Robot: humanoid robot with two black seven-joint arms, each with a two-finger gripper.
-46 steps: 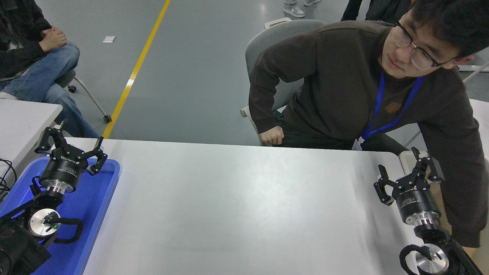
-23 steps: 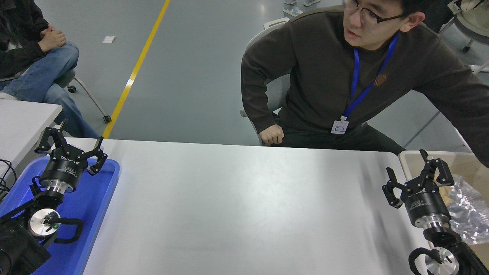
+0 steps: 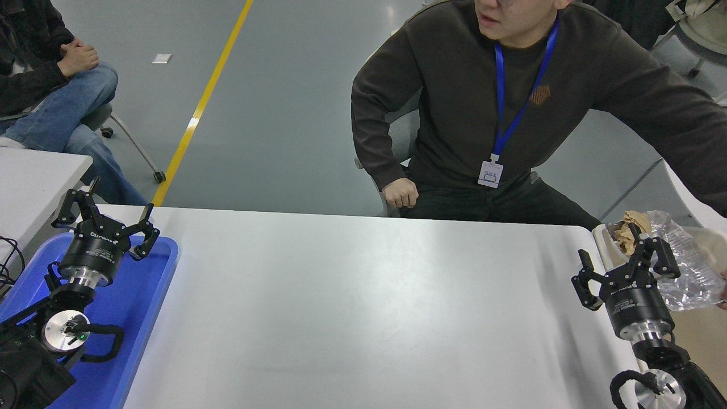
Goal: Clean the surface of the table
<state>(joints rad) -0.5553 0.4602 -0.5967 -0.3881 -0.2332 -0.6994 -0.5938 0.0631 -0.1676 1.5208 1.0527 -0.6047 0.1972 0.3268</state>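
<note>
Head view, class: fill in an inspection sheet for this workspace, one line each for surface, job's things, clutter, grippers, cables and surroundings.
Surface: table surface bare, light grey-white, no litter seen.
Job's things: blue tray at the left edge; beige bin at the right edge.
Clutter: crumpled clear plastic bag and brown paper wad over the bin.
Grippers: left gripper over the tray, jaws open, empty; right gripper near the bin, jaws open, empty.
Cables: black cables at the far left.
Surroundings: seated person at the far side; second person top left; yellow floor line.
</note>
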